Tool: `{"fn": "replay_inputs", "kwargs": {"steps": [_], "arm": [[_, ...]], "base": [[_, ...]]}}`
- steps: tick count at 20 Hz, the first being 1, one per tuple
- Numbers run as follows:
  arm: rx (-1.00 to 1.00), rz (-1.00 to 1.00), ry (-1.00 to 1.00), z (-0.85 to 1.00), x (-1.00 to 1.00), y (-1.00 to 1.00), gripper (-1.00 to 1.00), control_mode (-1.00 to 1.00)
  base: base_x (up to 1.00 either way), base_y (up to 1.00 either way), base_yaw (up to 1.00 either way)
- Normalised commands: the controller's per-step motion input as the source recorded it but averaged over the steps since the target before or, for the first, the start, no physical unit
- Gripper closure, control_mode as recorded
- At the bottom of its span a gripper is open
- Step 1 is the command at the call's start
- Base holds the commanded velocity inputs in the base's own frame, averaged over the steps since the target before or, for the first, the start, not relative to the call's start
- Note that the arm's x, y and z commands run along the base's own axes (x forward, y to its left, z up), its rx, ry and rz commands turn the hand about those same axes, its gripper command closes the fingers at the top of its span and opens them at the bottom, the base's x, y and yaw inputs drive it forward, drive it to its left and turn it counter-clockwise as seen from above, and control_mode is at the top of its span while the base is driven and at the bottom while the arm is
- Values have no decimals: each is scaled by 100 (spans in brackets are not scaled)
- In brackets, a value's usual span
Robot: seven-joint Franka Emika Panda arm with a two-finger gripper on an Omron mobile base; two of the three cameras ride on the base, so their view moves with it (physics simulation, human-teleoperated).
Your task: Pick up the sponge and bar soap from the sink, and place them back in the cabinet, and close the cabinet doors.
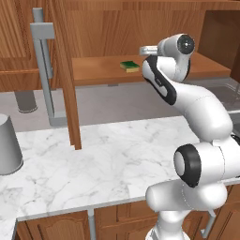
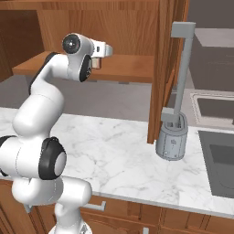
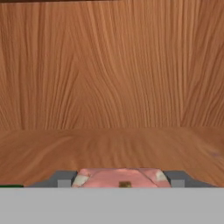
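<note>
- Holding the bar soap (image 3: 118, 178) between its fingers, the gripper (image 3: 119, 183) is extended into the cabinet (image 1: 140, 28), low over the wooden shelf (image 3: 113, 148); the jaws are closed down to the width of the block, as seen in the hand view.
- The sponge (image 1: 130, 66) is already set on the shelf, just beside the hand in the left base view; a green sliver at the lower left edge of the hand view is judged to be the same pad.
- Whether the soap is touching the shelf cannot be told. If it is released from above the board, the block can bounce or slide toward the front edge.
- If the hand is shifted sideways during release or withdrawal, the sponge can be knocked along the shelf or off it.
- Both cabinet doors (image 1: 63, 70) are open, and the door at (image 2: 162, 68) stands near the arm's path. A wide swing during retraction can strike a panel or its grey bar handle (image 2: 182, 73).
- The doors are not yet closed; if a door is pushed before the arm is withdrawn, the arm can be trapped.
- The sink (image 2: 219, 160) is well apart from the hand.
</note>
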Motion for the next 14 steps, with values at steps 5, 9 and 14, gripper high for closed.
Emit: {"fn": "replay_inputs", "kwargs": {"steps": [5,9,14], "arm": [[0,0,-1,0,0,0,-100,-100],[0,0,-2,0,0,0,-100,-100],[0,0,-5,-7,8,0,-100,-100]], "base": [[0,0,0],[0,0,0],[0,0,0]]}}
